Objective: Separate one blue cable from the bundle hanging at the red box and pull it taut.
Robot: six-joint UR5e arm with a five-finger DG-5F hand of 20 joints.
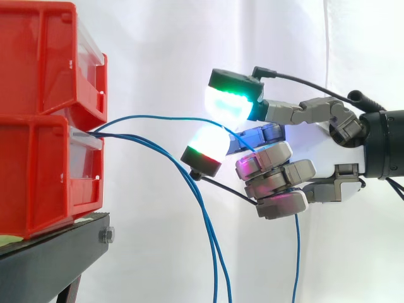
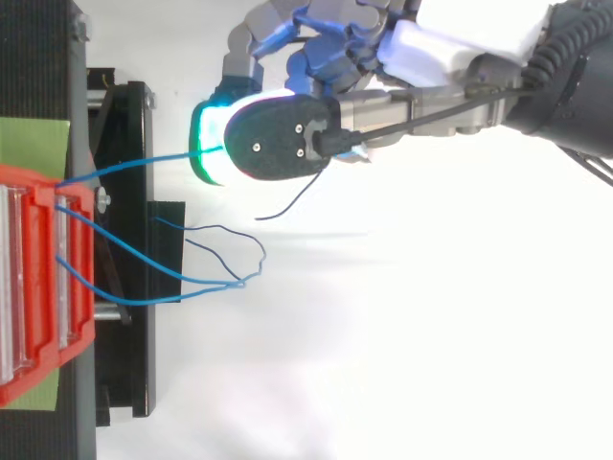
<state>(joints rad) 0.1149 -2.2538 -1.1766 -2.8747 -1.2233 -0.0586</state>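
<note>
Side view: hand [image 1: 273,169] seemingly pinches one blue cable [image 1: 158,117]; others [image 1: 189,183] droop from red bins [image 1: 38,170].

A white curtain [image 1: 158,57] hangs in soft folds behind, brightly lit; a black stand [image 1: 53,255] sits low at left.

One blue cable [image 2: 144,165] runs from the red box [image 2: 43,249] (left) to the hand [image 2: 278,134].
</note>
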